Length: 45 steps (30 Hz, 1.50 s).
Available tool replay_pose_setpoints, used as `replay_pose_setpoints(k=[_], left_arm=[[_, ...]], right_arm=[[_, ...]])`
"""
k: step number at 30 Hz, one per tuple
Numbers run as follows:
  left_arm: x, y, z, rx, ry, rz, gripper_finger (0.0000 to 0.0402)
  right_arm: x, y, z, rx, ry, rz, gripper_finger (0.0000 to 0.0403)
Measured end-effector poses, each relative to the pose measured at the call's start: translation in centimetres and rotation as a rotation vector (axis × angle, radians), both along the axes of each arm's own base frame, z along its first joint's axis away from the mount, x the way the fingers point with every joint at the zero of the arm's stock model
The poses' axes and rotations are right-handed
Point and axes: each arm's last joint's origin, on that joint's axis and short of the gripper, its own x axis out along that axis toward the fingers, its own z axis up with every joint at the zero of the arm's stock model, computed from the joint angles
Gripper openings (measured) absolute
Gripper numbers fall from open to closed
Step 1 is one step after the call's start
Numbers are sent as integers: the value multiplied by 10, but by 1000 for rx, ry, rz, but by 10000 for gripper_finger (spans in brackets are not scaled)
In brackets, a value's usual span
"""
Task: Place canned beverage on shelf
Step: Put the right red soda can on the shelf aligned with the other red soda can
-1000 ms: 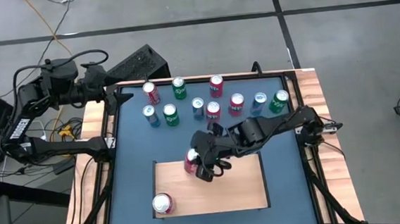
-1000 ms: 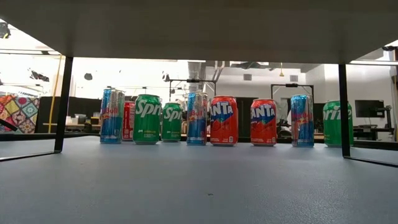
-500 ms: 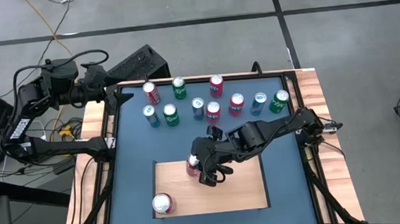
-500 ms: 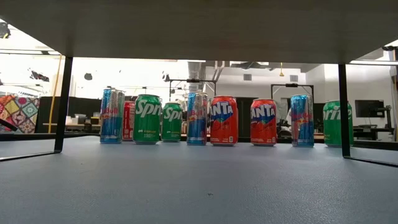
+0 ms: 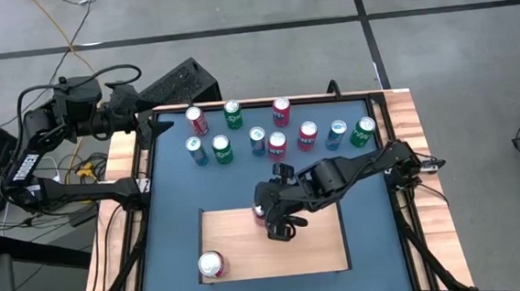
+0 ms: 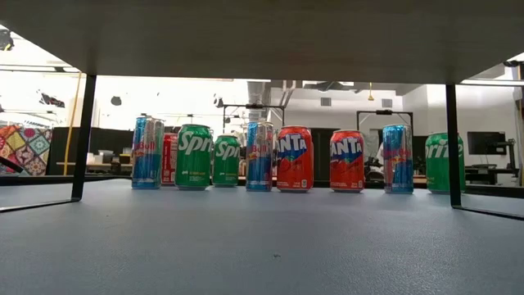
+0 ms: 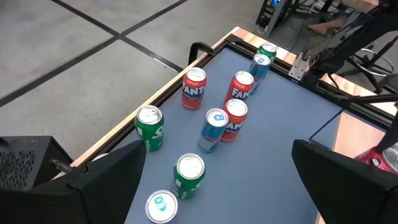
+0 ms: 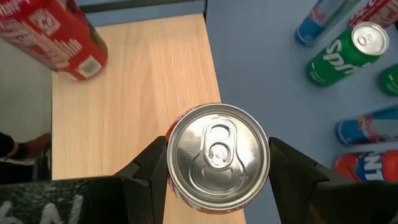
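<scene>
My right gripper [image 5: 267,215] hovers over the far edge of the pale wooden shelf [image 5: 313,243], shut on a red canned beverage [image 5: 259,212]. The right wrist view looks down on the can's silver top [image 8: 217,149], with one dark finger on each side of it. A second red can [image 5: 211,265] stands on the shelf's near left corner. My left gripper [image 5: 153,125] waits open at the table's far left corner, nothing between its fingers [image 7: 106,180]. My right gripper pinches the can's side wall just below the top rim [image 8: 171,163] between its two fingers, on opposite sides. The fingers come slanting down from the table's right. The can sits roughly upright with its top up. I cannot tell whether its base touches the shelf.
Several green, red and blue cans [image 5: 259,136] stand in two rows on the blue table top [image 5: 172,197] at the far side, also seen in the low view [image 6: 293,158]. Striped wooden rails [image 5: 417,153] with black bars edge the table. Bare board lies near and right of the held can.
My right gripper has rolled and tipped its wrist over the shelf's far edge. The held can was leaning toward the table's left and has come nearly upright, shifting slightly toward the right. The grip has stayed shut on it.
</scene>
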Motion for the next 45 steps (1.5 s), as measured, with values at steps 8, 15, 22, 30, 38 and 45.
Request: replay_pose_setpoints(k=[8,15,22,30,38,45], left_arm=[[0,0,0,6,3,-3,391],[0,0,0,13,7,-6,391],[0,0,0,18,10,-9,391],[0,0,0,25,14,-13,391],[0,0,0,37,22,-19,391],[0,0,0,45,26,-24,391]], right_arm=[[-2,3,0,5,17,28,220],[-1,6,1,13,-3,50,250],[2,9,2,46,-32,66,277],[5,10,5,63,-79,66,322],[-2,7,30,74,-159,81,347],[-17,1,27,-98,-23,231,344]])
